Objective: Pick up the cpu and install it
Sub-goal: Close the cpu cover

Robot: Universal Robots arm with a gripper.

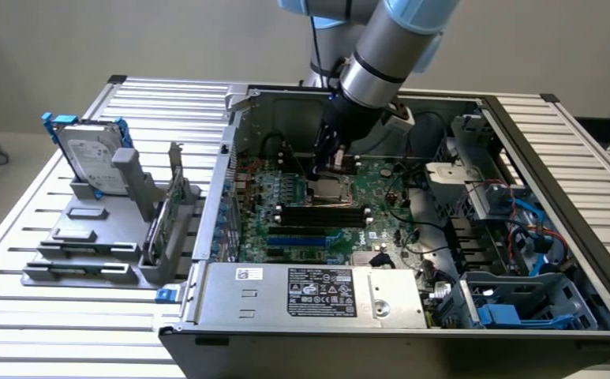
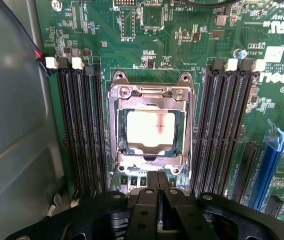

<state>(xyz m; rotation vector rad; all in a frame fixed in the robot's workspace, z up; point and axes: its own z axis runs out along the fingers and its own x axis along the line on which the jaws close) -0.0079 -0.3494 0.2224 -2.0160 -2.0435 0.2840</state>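
Claw (image 2: 157,181) (image 1: 331,163) with its fingers pressed together, gripping nothing, hanging inside the open computer case (image 1: 283,96) close over the socket (image 2: 151,93). The chip (image 2: 150,129) (image 1: 331,188), silvery top up, lies flat within the socket's metal frame, apart from the claw. Black memory slots (image 2: 82,132) flank the socket on the green circuit board (image 2: 191,45). Outside the case, towards the exterior view's left, a hard drive (image 1: 86,154) stands upright in a grey rack (image 1: 84,237) on the slatted table (image 1: 31,316).

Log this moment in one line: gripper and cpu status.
gripper: shut, empty, over socket | cpu: lying in socket
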